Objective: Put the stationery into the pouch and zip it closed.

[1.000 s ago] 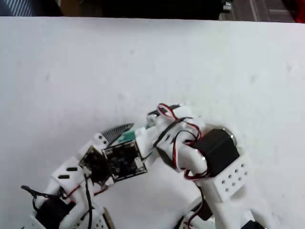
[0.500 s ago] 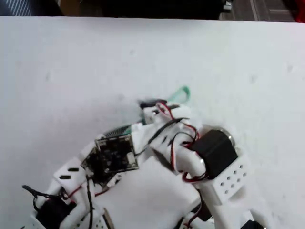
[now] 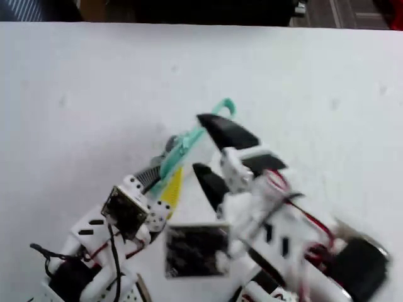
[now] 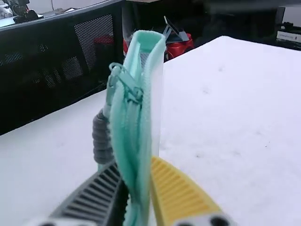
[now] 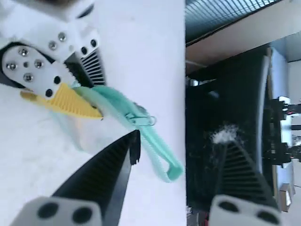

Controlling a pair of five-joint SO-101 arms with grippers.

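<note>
in the pinch of the left gripper (image 4: 136,174), a mint-green pouch (image 4: 141,94) on edge; right gripper (image 3: 199,143) wide open

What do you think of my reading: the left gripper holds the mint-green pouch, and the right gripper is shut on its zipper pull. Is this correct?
One part is wrong. The left gripper does hold the mint-green pouch, but the right gripper is open, not shut on the zipper pull. The right wrist view shows its black fingers wide apart, with one tip close to the pouch.

White arms (image 3: 88,229), black and yellow jaws.
</note>
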